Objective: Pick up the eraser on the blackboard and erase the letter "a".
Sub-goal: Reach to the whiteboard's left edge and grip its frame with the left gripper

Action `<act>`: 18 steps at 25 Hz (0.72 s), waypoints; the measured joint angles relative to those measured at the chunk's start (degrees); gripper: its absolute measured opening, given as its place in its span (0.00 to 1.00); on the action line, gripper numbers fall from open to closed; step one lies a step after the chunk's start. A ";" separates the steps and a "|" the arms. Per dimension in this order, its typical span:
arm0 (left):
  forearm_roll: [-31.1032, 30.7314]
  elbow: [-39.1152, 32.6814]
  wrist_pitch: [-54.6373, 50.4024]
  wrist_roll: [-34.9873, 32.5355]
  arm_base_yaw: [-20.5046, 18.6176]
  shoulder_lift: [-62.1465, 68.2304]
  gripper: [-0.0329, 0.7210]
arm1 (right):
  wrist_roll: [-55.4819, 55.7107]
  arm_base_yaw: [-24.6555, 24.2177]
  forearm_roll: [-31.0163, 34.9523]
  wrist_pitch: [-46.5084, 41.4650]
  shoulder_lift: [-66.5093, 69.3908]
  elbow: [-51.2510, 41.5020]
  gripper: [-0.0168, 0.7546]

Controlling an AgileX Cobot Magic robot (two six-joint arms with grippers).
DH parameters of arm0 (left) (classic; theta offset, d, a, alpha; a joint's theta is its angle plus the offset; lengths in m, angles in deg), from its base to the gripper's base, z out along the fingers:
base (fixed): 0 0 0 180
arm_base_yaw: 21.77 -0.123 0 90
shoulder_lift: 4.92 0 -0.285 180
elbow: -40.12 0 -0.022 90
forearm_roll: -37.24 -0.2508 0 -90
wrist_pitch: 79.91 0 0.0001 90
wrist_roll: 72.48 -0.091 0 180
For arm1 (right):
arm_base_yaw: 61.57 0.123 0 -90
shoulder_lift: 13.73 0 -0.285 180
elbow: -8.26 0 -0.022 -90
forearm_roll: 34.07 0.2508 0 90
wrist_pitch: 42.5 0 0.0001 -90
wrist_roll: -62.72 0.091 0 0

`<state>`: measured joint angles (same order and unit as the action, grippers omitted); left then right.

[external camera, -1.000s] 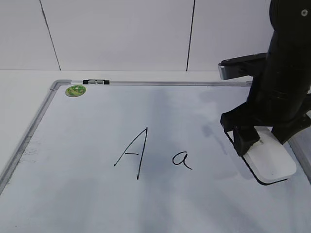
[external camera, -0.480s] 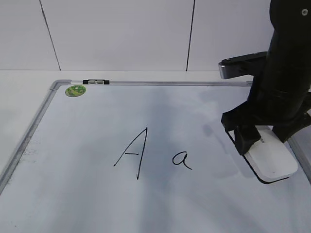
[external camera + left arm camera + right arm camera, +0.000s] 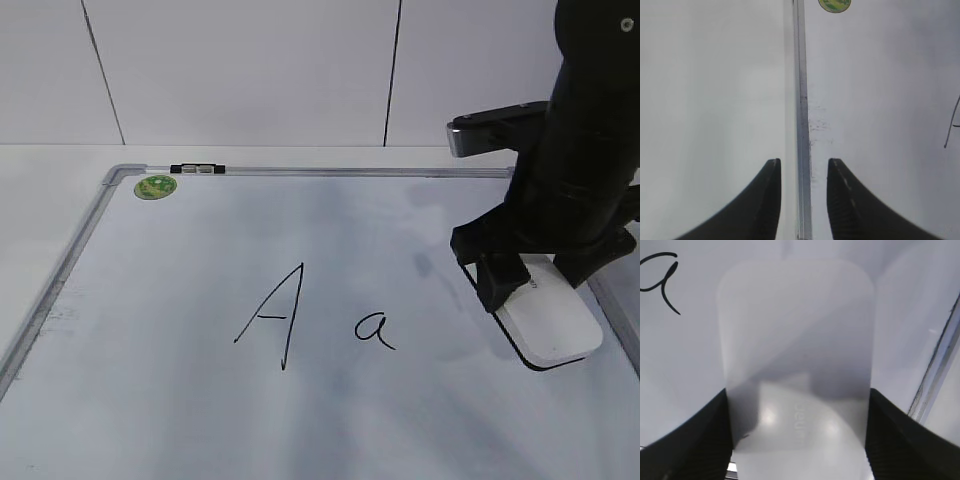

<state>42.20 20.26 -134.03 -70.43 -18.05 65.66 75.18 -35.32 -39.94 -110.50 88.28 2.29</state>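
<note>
The right hand grips the eraser by its sides, at the right edge of the blackboard. Next it must slide left onto the letter "a", pressing flat.

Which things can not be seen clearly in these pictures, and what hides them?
- Exterior view: the far end of the white plastic rounded eraser is covered by the black right gripper.
- Right wrist view: the small grey mark on the eraser is too blurred to read.
- Left wrist view: the tall capital "A" is cut off by the right edge.
- Whether the eraser is lifted off the large white dry-erase blackboard: no view shows it.
</note>
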 joint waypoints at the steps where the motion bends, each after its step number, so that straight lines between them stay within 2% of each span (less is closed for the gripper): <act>1: 0.00 1.08 0.52 0.00 0.00 2.85 0.36 | 0.00 0.00 0.00 0.34 0.00 0.00 0.76; 6: 0.00 5.49 2.66 0.00 0.00 15.14 0.36 | 0.00 0.00 0.00 0.71 0.00 0.09 0.76; 18: 0.00 6.11 7.72 -2.05 0.00 32.40 0.36 | 0.00 0.00 0.13 -1.29 0.00 0.09 0.75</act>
<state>42.20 26.37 -126.32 -72.48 -18.05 98.06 75.18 -35.32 -39.81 -111.79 88.28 2.38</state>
